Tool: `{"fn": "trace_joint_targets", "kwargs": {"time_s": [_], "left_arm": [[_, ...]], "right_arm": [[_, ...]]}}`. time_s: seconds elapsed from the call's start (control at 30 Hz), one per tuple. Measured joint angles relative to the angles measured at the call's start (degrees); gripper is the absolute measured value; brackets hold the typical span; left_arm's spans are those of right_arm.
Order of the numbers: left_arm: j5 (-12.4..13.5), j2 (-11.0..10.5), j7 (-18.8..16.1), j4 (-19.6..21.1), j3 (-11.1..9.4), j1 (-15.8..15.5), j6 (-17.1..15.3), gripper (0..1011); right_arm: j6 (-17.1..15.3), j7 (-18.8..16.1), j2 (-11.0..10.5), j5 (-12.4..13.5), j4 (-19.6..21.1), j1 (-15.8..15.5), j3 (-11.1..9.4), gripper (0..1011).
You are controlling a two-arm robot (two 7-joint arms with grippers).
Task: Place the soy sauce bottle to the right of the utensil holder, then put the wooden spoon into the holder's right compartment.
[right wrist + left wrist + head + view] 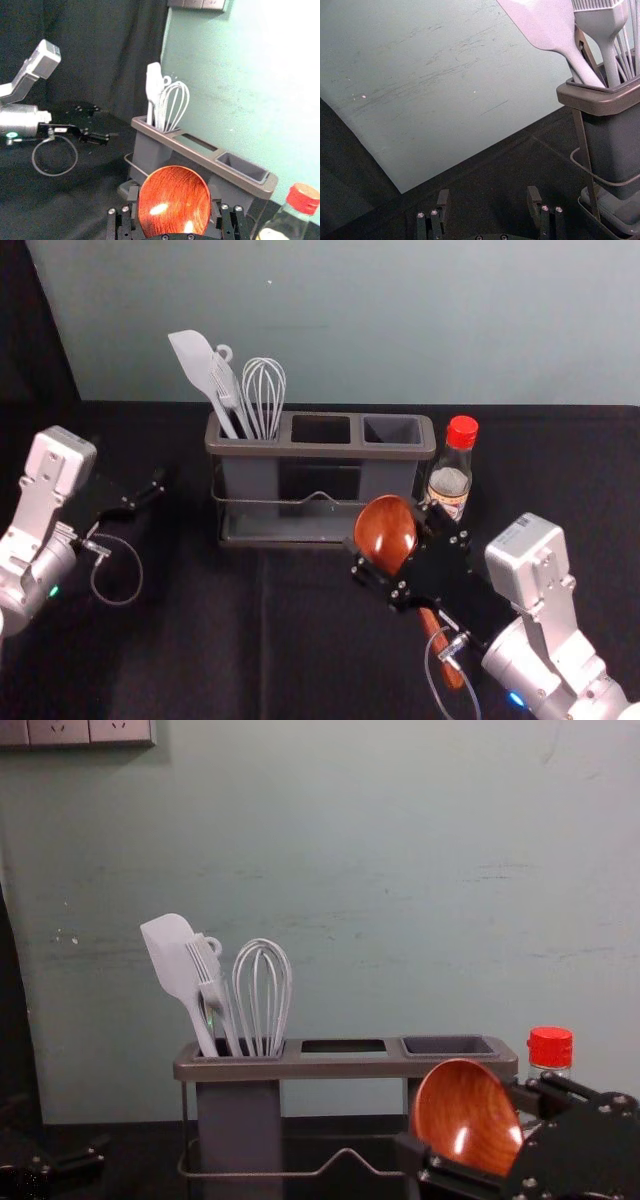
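Note:
In the head view my right gripper (pixel 396 548) is shut on the wooden spoon (pixel 383 532) around its bowl, in front of the utensil holder's (pixel 300 450) right end; the handle slants down toward me. The right wrist view has the spoon bowl (pixel 174 202) between the fingers of the right gripper (pixel 174 200). Seen from the chest, the bowl (pixel 462 1115) is raised near the holder's rim (pixel 345 1066). Upright just right of the holder stands the soy sauce bottle (pixel 452 470), red-capped. My left gripper (pixel 145 498), at the left, is open and empty; left wrist view: left gripper (pixel 488 200).
A white spatula (pixel 203 370), a brush and a whisk (pixel 264 390) stand in the holder's left compartment. Its middle opening (pixel 321 429) and right compartment (pixel 392 430) are empty. A wall (pixel 350 320) rises behind the dark table (pixel 200 640).

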State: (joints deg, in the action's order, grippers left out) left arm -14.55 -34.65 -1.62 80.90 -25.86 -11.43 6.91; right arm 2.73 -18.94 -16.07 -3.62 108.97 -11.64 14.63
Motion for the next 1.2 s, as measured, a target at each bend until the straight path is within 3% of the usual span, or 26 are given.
{"fn": "trace_joint_targets", "kwargs": {"time_s": [0.13,1.07,1.2], "left_arm": [[0.0,0.0,0.0,0.0,0.0,0.0,0.0,1000],[0.0,0.0,0.0,0.0,0.0,0.0,0.0,1000],[0.0,0.0,0.0,0.0,0.0,0.0,0.0,1000]], "right_arm": [[2.04,1.37,-0.09,-0.1,-0.37,-0.37,0.11,838],[1.26,1.81,-0.2,0.31,-0.17,-0.43,0.28,838],[1.17,2.13,-0.03,0.58,-0.18,1.36,0.75,838]]}}
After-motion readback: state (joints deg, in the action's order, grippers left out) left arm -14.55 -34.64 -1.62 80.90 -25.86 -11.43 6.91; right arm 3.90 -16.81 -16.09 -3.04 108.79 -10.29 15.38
